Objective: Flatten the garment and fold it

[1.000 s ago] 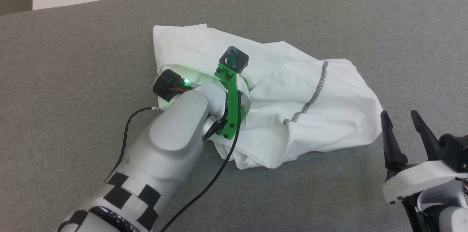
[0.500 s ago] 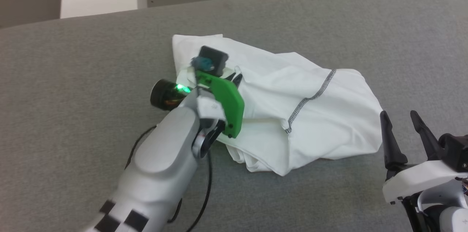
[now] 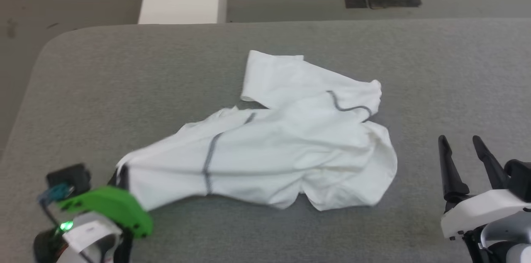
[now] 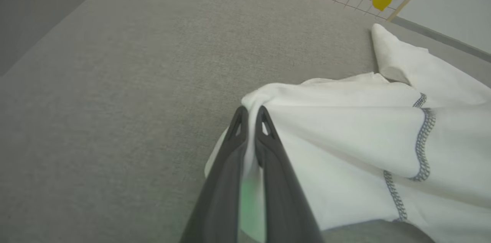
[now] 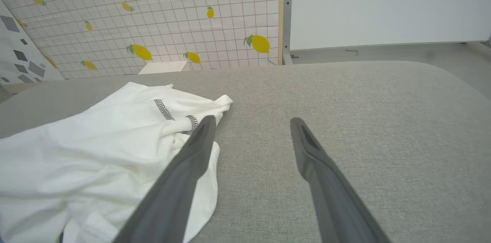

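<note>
On the grey bench [image 3: 124,68], left gripper [image 4: 251,109] is clamping the garment's [image 3: 269,159] edge, spreading it; right gripper [image 3: 460,139], empty and agape, should grab opposite.

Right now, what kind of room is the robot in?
Probably a robot practice room, not a home: a grey fabric-covered table, a lemon-patterned backdrop, and one white T-shirt on the table.

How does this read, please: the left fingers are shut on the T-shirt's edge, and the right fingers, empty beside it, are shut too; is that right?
Not quite: the right wrist view shows the right gripper with fingers open, not shut. The left gripper is indeed shut on the edge of the T-shirt, the right empty beside it.
</note>
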